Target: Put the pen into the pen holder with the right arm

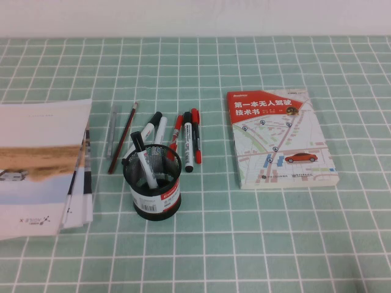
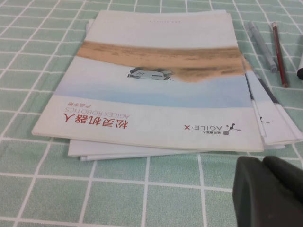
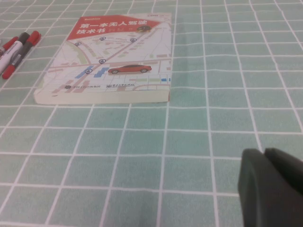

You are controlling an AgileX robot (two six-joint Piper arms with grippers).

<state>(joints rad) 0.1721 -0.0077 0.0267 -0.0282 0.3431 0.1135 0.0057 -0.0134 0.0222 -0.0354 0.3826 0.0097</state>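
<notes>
One pen holder [image 1: 153,183], one book [image 1: 280,139], a stack of brochures [image 1: 43,165], several markers [image 1: 188,141].

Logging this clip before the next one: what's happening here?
Nothing is being handled yet. The pen lies on the table behind the pen holder, which already holds a black-capped marker. The right gripper is shut and empty, low over bare cloth near the book. The left gripper sits shut by the brochures.

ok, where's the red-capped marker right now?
High view: the red-capped marker lies on the table behind the pen holder, rightmost of the loose pens, beside a black-capped marker, left of the book.
</notes>
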